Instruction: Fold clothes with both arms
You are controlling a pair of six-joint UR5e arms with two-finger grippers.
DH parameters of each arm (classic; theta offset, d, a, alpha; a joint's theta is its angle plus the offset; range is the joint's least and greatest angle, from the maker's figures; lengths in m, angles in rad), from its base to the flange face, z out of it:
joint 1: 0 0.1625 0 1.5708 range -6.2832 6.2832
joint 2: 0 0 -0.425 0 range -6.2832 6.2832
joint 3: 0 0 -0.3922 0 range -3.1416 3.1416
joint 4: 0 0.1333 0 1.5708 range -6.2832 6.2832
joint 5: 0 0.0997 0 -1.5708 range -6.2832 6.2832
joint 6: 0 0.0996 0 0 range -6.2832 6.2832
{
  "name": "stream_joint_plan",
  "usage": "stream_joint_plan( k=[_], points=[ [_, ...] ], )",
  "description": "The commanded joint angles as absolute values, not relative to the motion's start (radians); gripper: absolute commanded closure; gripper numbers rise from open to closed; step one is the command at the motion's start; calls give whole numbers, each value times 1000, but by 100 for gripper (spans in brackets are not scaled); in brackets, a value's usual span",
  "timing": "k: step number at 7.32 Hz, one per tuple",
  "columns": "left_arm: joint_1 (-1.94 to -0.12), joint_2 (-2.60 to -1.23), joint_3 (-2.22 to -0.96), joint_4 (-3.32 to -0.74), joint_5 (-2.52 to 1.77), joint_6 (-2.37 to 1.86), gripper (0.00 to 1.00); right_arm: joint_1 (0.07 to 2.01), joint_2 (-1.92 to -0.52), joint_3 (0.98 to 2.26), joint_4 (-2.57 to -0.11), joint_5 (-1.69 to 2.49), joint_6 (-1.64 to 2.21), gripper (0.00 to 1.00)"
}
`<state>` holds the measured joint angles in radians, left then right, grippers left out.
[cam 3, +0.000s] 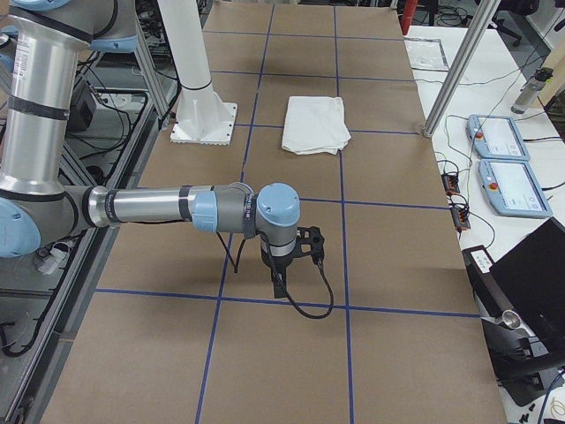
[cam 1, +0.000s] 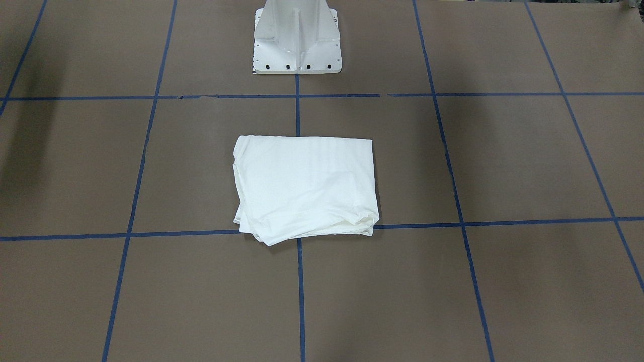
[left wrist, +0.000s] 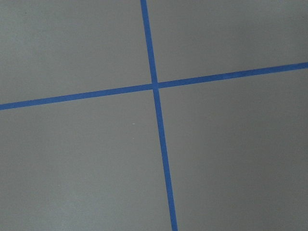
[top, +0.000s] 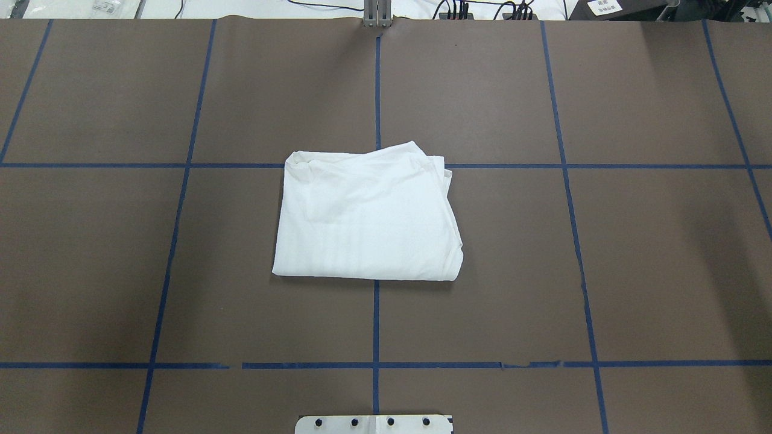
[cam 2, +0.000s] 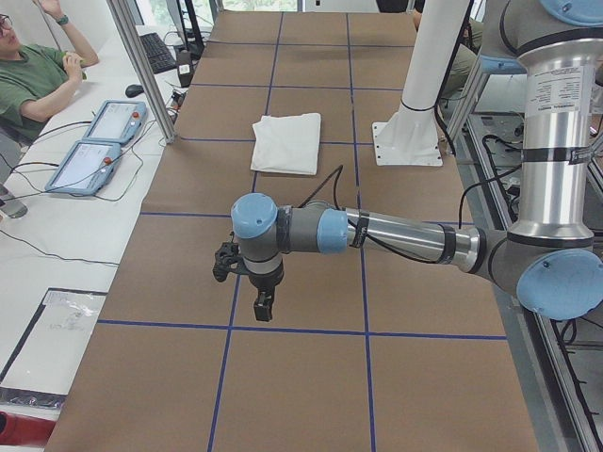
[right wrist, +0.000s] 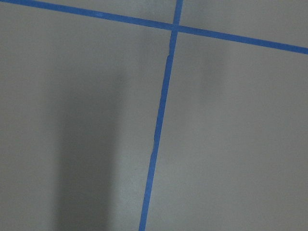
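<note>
The shirt (top: 368,214) lies folded at the middle of the table (top: 633,271), well apart from the left fingers (cam 2: 264,304) and right fingers (cam 3: 279,284). I cannot tell whether they are clenched. Its uneven far edge could probably use gentle squaring.

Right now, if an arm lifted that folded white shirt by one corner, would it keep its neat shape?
Probably not. The shirt looks soft and floppy: its layered edges are wrinkled and uneven, so the folds would likely fall open. It seems light, a thin flat stack. Pushed, it would likely bunch rather than slide whole on the matte brown table cover.
</note>
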<state>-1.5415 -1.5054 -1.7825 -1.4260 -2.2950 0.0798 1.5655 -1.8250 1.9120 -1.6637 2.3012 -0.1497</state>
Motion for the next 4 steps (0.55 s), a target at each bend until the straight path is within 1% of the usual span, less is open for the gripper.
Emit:
stream_joint_plan(
  k=[1,2,3,4],
  points=[
    [-1545,-1476,-1796,-1434,-2295,83,0,1566,-1825,1916,-1663,2304,-149,0],
    [-1543,-1488,-1810,-1427,-2290,78,0,1566,-1825,1916,-1661,2304,-147,0],
    [-1543,-1480,-1866,-1427,-2280,83,0,1566,-1825,1917,-1661,2304,-149,0],
    [-1542,-1480,-1882,-1427,-2281,83,0,1566,-1825,1919,-1663,2304,-149,0]
  ],
)
